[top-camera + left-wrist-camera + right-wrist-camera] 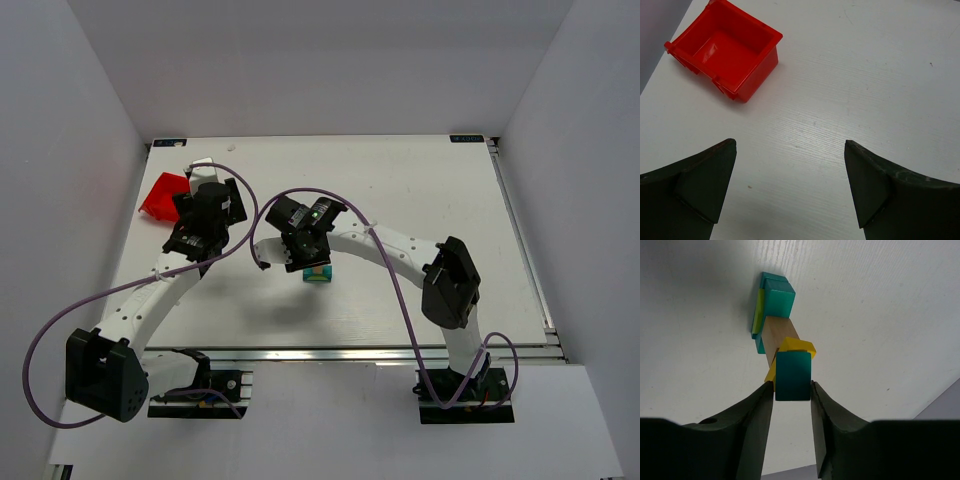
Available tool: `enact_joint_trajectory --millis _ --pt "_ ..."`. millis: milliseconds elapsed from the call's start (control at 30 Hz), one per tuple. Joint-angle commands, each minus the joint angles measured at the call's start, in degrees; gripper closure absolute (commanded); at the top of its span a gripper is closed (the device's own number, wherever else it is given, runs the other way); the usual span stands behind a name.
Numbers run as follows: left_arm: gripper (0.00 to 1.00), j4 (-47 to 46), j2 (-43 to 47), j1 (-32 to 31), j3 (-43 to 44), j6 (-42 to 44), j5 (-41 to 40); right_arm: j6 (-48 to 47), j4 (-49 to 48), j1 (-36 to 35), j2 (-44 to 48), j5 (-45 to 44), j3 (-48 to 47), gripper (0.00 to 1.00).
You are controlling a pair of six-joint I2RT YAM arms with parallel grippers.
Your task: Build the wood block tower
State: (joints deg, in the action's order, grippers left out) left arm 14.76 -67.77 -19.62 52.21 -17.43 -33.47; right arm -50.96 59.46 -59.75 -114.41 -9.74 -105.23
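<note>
Right wrist view: my right gripper [792, 386] pinches teal top of wood block tower [781, 332]; overhead view hides contact. My left gripper [789, 150] wide open, red bin [752, 75] ahead.

White table [400, 180] enclosed by plain white walls [300, 60]

Red bin [757, 75] sits well apart from wood block tower [318, 274].

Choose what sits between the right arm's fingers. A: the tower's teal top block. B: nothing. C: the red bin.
A: the right wrist view shows the teal top block flanked by both right fingers, atop the wood block tower.
</note>
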Motion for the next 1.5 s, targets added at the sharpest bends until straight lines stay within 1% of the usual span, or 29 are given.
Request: enact_joint_trajectory --millis 0,233,567,600,667,900,1167,1267,1467 --pt "0.02 -0.79 1.15 0.10 -0.44 0.29 0.69 0.33 -0.58 0.07 -0.29 0.33 -2.70 0.57" --pt "0.02 -0.88 0.97 0.10 -0.44 0.38 0.69 0.25 -0.58 -0.11 -0.29 0.24 -3.23 0.53" --pt "0.02 -0.88 1.23 0.10 -0.44 0.38 0.95 0.42 -0.58 -0.20 -0.20 0.60 -3.84 0.53" --pt "0.02 -0.88 1.23 0.10 -0.52 0.38 0.95 0.60 -0.66 -0.28 -0.20 0.60 -3.84 0.50" --pt "0.02 -0.88 1.50 0.02 -0.52 0.38 0.87 0.69 -1.10 -0.20 -0.20 0.51 -3.76 0.49" --pt "0.02 -1.05 1.58 0.10 -0.61 0.56 0.95 0.86 -1.54 -0.11 -0.55 1.21 -3.75 0.49" --pt "0.02 -1.05 1.67 0.10 -0.70 0.56 0.87 1.39 -1.63 -0.20 -0.82 1.56 -4.55 0.52" --pt "0.02 -1.23 1.94 0.10 -0.88 0.56 1.22 2.00 -1.63 -0.28 -0.81 1.65 -4.98 0.50" --pt "0.02 -0.70 2.11 0.10 0.35 0.38 2.71 3.67 -3.38 -0.11 -0.11 1.48 -9.02 0.41"
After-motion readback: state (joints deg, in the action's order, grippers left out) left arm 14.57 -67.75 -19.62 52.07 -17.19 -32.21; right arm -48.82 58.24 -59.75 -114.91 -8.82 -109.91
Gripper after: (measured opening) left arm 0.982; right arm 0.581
